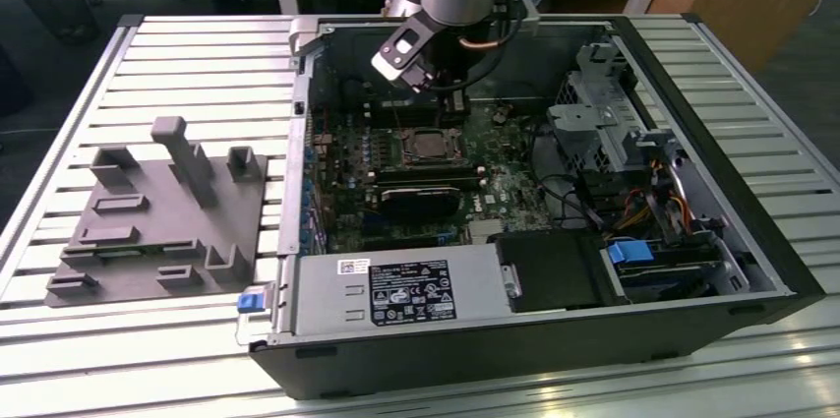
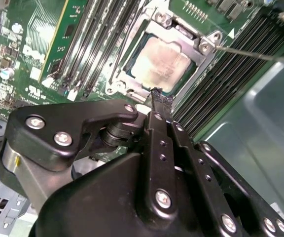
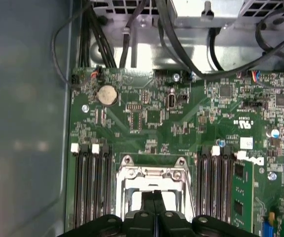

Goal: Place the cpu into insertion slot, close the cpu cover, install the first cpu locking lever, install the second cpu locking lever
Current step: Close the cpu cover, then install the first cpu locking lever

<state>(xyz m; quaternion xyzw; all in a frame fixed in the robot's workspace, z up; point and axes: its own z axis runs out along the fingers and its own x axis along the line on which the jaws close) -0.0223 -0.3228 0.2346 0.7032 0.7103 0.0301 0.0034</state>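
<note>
The cpu (image 2: 159, 61) lies flat in the insertion slot (image 1: 427, 146), its silver-beige top face up. The silvery cpu cover (image 2: 207, 43) is down around it, and its frame (image 3: 154, 171) also shows in the first wrist view. One thin locking lever (image 2: 248, 53) juts out from a socket corner over the memory slots. Another thin locking lever (image 2: 126, 45) runs along the opposite side. My gripper (image 2: 157, 95) is shut with nothing between its fingers, its tip just above the socket's near edge. The exterior view has the gripper (image 1: 440, 93) hanging inside the case just behind the socket.
The open computer case (image 1: 735, 192) lies on a slatted table. A black heatsink (image 1: 420, 197) sits in front of the socket, long memory slots (image 3: 90, 182) flank it, and a drive cage (image 1: 611, 118) and cables (image 3: 181, 49) crowd the exterior view's right. A grey fixture (image 1: 157, 211) stands on the left.
</note>
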